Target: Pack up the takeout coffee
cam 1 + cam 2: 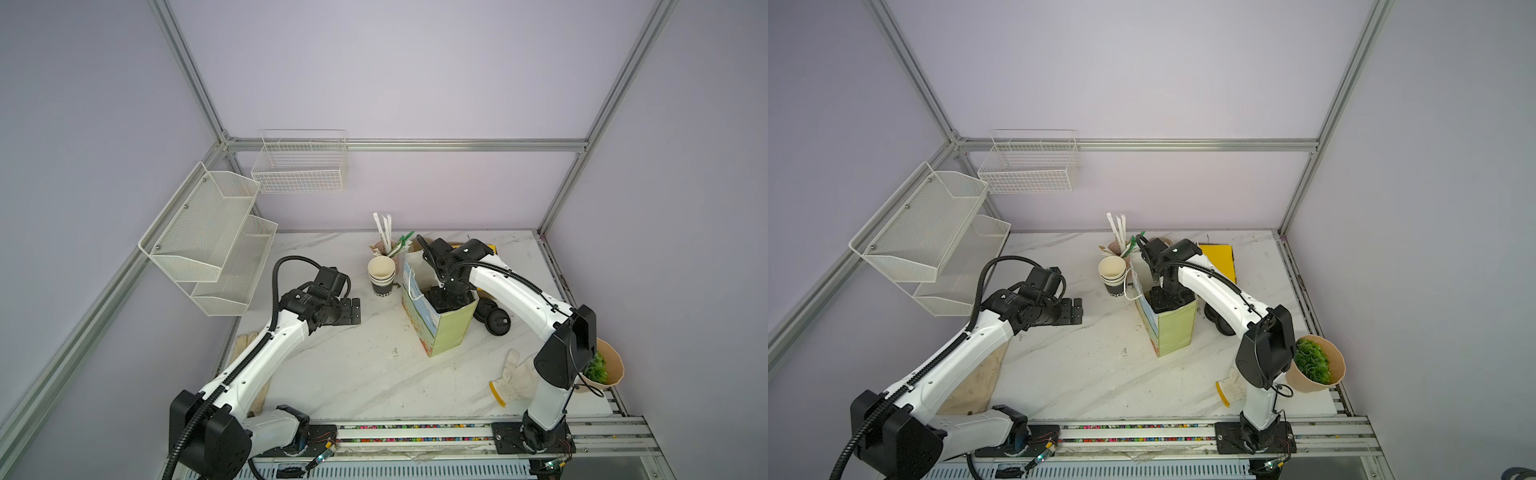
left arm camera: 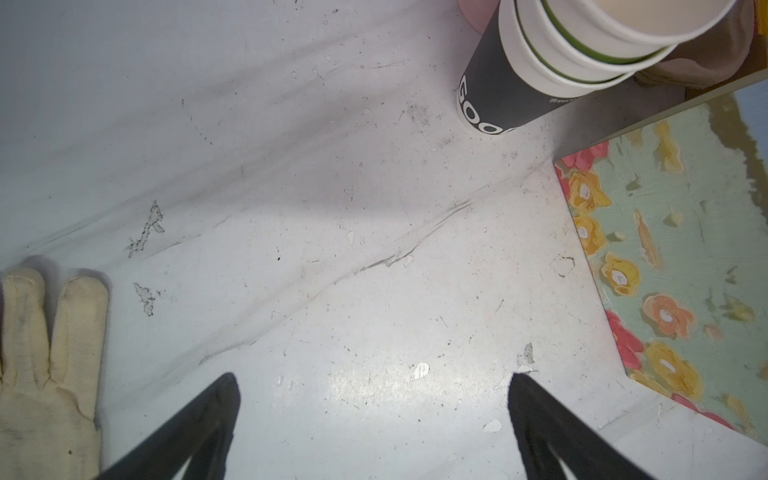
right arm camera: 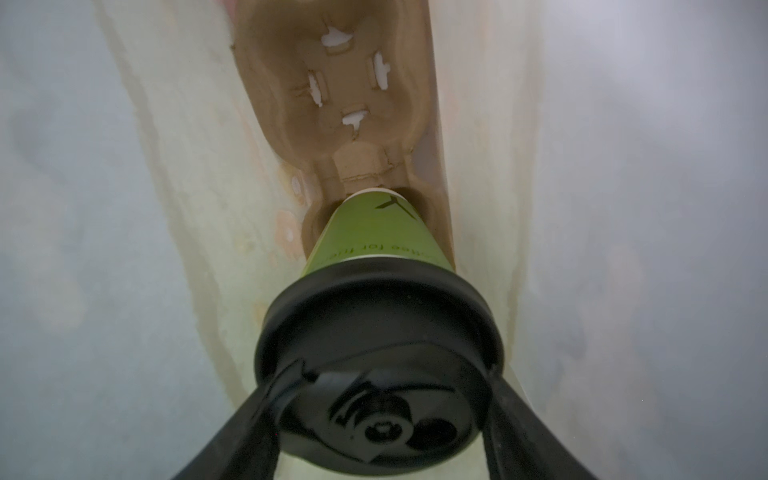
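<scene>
The takeout coffee (image 3: pixel 374 237) is a green paper cup with a black lid (image 3: pixel 378 332). It stands inside the flowered paper bag (image 1: pixel 449 336) (image 1: pixel 1173 332), its base in a pocket of a brown cardboard cup carrier (image 3: pixel 345 95) at the bag's bottom. My right gripper (image 3: pixel 386 386) reaches down into the bag (image 1: pixel 446 297) (image 1: pixel 1167 297) and is shut on the cup's lid, one finger on each side. The cup itself is hidden in both top views. My left gripper (image 1: pixel 351 311) (image 2: pixel 374 386) hangs open and empty over the bare table, left of the bag.
Nested black-sided cups (image 1: pixel 381 276) (image 2: pixel 519 75) and a pinkish cup of straws (image 1: pixel 384 245) stand behind the bag's left corner. Black lids (image 1: pixel 496 322), a glove (image 1: pixel 517 376) and a potted plant (image 1: pixel 1316 365) lie to the right. Another glove (image 2: pixel 41 353) lies near the left arm.
</scene>
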Motion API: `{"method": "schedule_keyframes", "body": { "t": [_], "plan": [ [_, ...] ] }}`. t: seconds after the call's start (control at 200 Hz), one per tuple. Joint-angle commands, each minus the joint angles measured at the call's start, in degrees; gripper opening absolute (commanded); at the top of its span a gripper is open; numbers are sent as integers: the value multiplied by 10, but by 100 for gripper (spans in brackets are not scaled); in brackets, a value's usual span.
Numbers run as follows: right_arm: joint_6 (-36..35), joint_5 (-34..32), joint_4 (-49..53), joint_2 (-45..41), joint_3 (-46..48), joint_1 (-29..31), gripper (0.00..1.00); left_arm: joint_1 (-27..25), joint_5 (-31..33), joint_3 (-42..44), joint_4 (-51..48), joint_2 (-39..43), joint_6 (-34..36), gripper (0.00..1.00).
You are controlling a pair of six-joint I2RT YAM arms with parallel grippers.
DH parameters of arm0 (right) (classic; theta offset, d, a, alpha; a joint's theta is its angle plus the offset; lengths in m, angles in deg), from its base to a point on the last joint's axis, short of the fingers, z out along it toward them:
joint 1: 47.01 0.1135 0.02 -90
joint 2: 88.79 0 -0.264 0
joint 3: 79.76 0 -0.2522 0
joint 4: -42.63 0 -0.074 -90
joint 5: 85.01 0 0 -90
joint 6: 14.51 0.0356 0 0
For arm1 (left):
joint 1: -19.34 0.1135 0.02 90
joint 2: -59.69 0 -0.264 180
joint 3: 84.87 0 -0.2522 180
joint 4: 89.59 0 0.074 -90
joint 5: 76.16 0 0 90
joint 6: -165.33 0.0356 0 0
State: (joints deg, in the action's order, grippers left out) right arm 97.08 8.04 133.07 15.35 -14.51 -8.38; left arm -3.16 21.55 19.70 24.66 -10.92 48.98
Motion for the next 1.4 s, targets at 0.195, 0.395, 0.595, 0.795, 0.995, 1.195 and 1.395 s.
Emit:
{"method": "schedule_keyframes", "body": {
  "t": [0.195,0.395,0.595,0.795,0.995,1.195,1.395],
  "plan": [
    [0,-6,25,18,8,4,64,4,3,-57,2,-1,5,100],
    [0,-8,24,38,-7,5,64,4,3,-58,1,-4,6,100],
    [1,-12,24,53,-12,5,64,4,3,-58,0,-5,6,100],
    [1,-16,24,69,-11,7,64,4,4,-58,-1,-6,7,100],
    [2,-23,22,80,-12,7,64,4,5,-58,-1,-7,7,100],
    [2,-26,21,89,-18,8,64,4,5,-58,-2,-7,7,100],
    [3,-28,21,94,-24,7,64,4,5,-60,-3,-8,7,100]
  ]
}}
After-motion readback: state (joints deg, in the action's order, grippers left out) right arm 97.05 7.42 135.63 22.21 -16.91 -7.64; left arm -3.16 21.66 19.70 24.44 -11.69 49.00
